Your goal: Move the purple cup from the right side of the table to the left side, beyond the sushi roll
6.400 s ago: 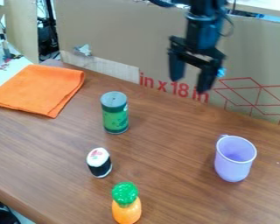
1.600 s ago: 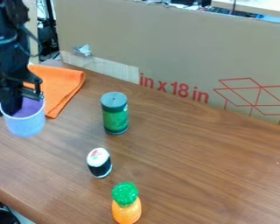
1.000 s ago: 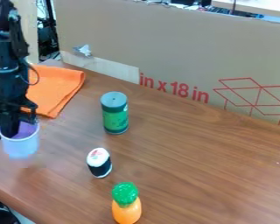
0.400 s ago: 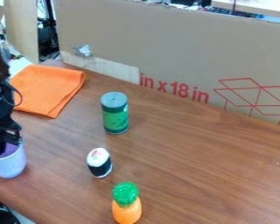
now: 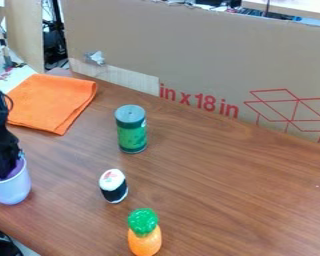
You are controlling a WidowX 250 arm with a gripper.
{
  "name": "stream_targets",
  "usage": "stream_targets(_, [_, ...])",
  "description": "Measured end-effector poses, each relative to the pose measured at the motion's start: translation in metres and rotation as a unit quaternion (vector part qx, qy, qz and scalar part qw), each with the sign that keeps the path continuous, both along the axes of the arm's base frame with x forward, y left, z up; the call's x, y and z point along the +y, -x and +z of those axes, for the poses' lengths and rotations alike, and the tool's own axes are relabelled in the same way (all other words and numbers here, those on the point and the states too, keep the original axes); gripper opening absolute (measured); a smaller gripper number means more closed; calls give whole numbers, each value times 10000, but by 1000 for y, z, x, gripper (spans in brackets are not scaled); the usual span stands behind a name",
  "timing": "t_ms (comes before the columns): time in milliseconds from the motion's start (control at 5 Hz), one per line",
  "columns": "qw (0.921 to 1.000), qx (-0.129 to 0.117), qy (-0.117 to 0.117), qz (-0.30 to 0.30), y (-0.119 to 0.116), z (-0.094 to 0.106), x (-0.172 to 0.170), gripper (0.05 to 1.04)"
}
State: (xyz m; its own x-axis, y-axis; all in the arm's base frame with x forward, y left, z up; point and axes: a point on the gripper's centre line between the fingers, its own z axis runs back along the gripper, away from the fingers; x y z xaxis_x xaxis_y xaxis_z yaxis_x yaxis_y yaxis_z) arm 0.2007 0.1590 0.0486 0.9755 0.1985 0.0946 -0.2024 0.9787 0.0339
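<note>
At the left edge of the camera view the black gripper (image 5: 2, 167) hangs down into the mouth of a light purple cup (image 5: 12, 189). The cup is upright at the table's left side, its upper part partly covered by the gripper. To its right, a sushi roll toy (image 5: 113, 186) with white top and black side stands on the table. Below that is a toy pineapple (image 5: 144, 234) with a green crown. A green can with a grey lid (image 5: 131, 129) stands upright behind the sushi toy. An orange cloth (image 5: 52, 102) lies flat behind the cup.
A tall cardboard panel (image 5: 189, 55) with red print runs along the back of the brown table (image 5: 216, 185). The table's front edge slants down from the left, below the cup. A dark round object (image 5: 2, 246) is beyond that edge at bottom left.
The cup has gone from the right side of the table to the far left, carried with the gripper. Over the last moment the cup has stayed nearly still while the gripper shifted up slightly.
</note>
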Motion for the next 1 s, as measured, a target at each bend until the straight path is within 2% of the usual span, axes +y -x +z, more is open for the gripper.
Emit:
stream_targets(200, [9999, -101, -22, 1, -3, 22, 1, 940])
stream_targets(400, [9999, -68, -72, 66, -5, 53, 5, 1009])
stream_targets(600, [9991, 322, -119, -264, -24, 82, 13, 1005])
stream_targets(800, [9959, 457, -335, -701, -51, 109, 0, 1004])
stream_targets(1000, [9965, 438, -296, -653, -57, 111, -10, 1004])
